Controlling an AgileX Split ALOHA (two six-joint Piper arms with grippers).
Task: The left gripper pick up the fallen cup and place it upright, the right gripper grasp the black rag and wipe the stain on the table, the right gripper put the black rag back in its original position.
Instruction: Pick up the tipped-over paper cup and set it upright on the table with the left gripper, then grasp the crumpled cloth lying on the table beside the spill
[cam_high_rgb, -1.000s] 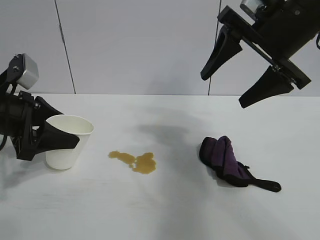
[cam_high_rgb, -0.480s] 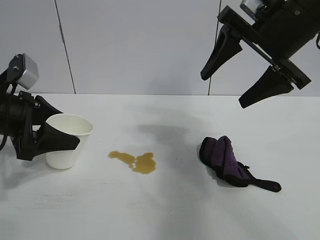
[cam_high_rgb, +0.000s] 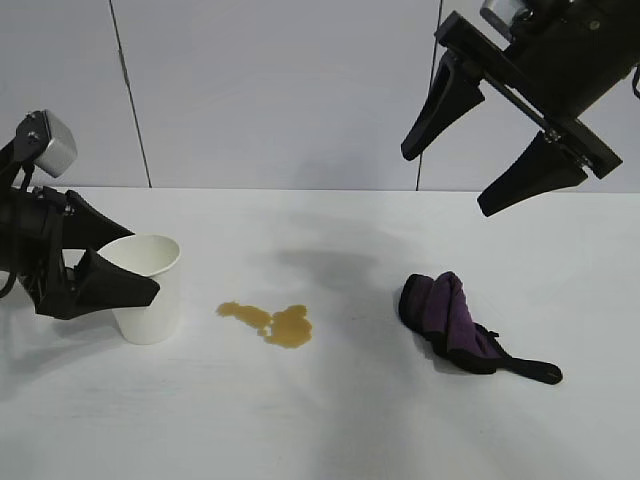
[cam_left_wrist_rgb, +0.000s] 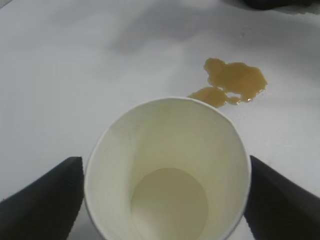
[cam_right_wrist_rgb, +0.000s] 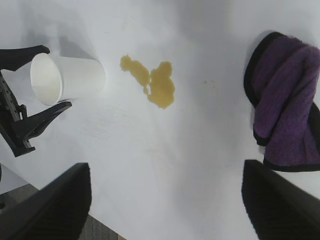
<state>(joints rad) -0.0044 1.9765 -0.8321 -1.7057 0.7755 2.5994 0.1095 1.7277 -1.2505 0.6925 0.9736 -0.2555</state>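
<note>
The white paper cup (cam_high_rgb: 148, 292) stands upright on the white table (cam_high_rgb: 330, 420) at the left, its mouth facing up (cam_left_wrist_rgb: 167, 170). My left gripper (cam_high_rgb: 128, 262) is open around it, one black finger (cam_left_wrist_rgb: 42, 200) on each side near the rim. Just right of the cup lies the amber stain (cam_high_rgb: 272, 322), also seen in the left wrist view (cam_left_wrist_rgb: 231, 82). The purple, black-edged rag (cam_high_rgb: 450, 322) is bunched at the right with its tail trailing towards the front. My right gripper (cam_high_rgb: 447, 182) hangs open high above the rag, holding nothing.
A grey panelled wall (cam_high_rgb: 280, 90) closes the back of the table. The table's near edge (cam_right_wrist_rgb: 60, 200) shows in the right wrist view. Bare tabletop lies in front of the stain and between the stain and the rag.
The left gripper's fingers have spread wider around the cup. The cup has shifted slightly to the right and settled upright. The right arm has not moved.
</note>
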